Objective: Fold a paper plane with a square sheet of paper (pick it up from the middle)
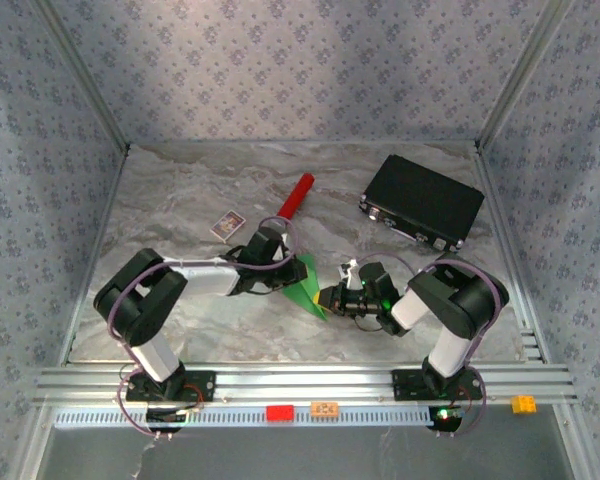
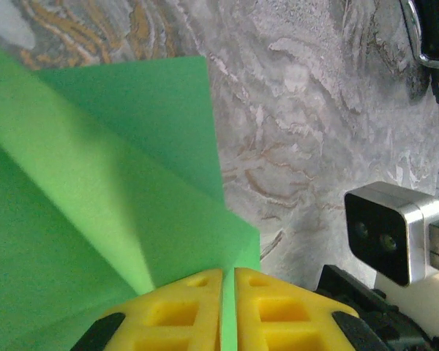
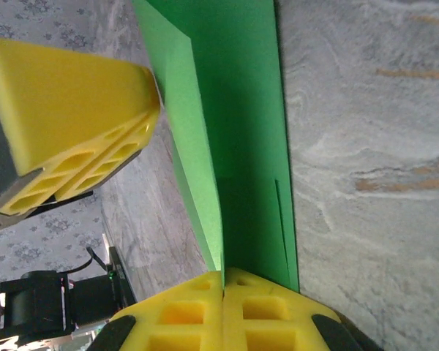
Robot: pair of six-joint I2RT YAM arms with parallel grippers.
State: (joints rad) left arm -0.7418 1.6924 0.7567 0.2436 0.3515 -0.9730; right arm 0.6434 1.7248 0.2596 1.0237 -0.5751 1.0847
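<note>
The square sheet of paper [image 1: 307, 283] is bright green and folded into a pointed, layered wedge at the table's middle, held by my right gripper only. My left gripper [image 1: 280, 272] is slightly open at its left side. In the left wrist view the yellow fingertips [image 2: 197, 296] stand slightly apart with green between them, and the paper [image 2: 124, 190] fans out ahead with a crease. My right gripper [image 1: 327, 298] is shut on the wedge's near end. In the right wrist view the paper [image 3: 234, 124] rises straight from my right gripper [image 3: 224, 281], with the left arm's yellow finger [image 3: 73, 124] beside it.
A red cylinder [image 1: 296, 196] and a small printed card [image 1: 227, 225] lie behind the paper. A black case [image 1: 421, 201] sits at the back right. Patterned walls close three sides. Small bricks [image 1: 279, 412] rest on the front rail.
</note>
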